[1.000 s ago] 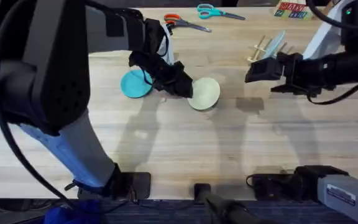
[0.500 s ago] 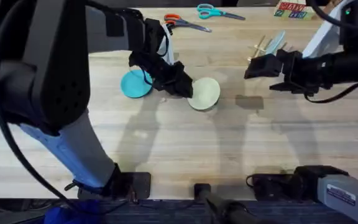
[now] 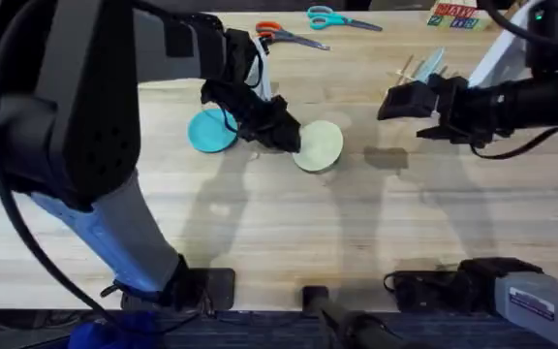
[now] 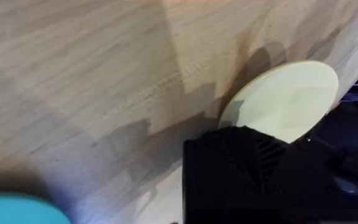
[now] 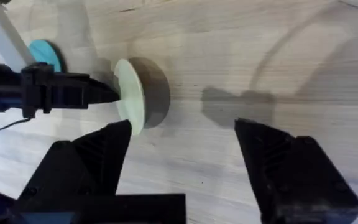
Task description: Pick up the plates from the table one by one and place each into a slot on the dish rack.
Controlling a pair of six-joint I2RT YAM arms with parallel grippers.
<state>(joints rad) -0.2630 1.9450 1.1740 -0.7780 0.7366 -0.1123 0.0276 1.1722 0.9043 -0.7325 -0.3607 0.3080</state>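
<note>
The pale cream-yellow plate [image 3: 320, 145] is tilted up on its rim at mid-table, and my left gripper [image 3: 287, 137] is shut on its left rim. In the left wrist view the cream plate [image 4: 284, 99] rises just past my black finger [image 4: 241, 162]. The right wrist view shows the cream plate [image 5: 131, 96] standing edge-on above its shadow. Left of it, the teal-blue plate [image 3: 211, 131] lies flat on the table [image 3: 279, 233]. My right gripper [image 3: 397, 103] hovers open to the right of the cream plate, holding nothing. The dish rack [image 3: 417, 70] stands behind the right gripper.
Orange-handled scissors [image 3: 287, 37] and teal-handled scissors [image 3: 339, 17] lie near the far edge. A colourful block [image 3: 452, 15] sits at the far right. The left arm spans the left half of the table.
My right gripper has drifted slightly left and away from the front edge, still open. The left gripper and both plates have not moved.
</note>
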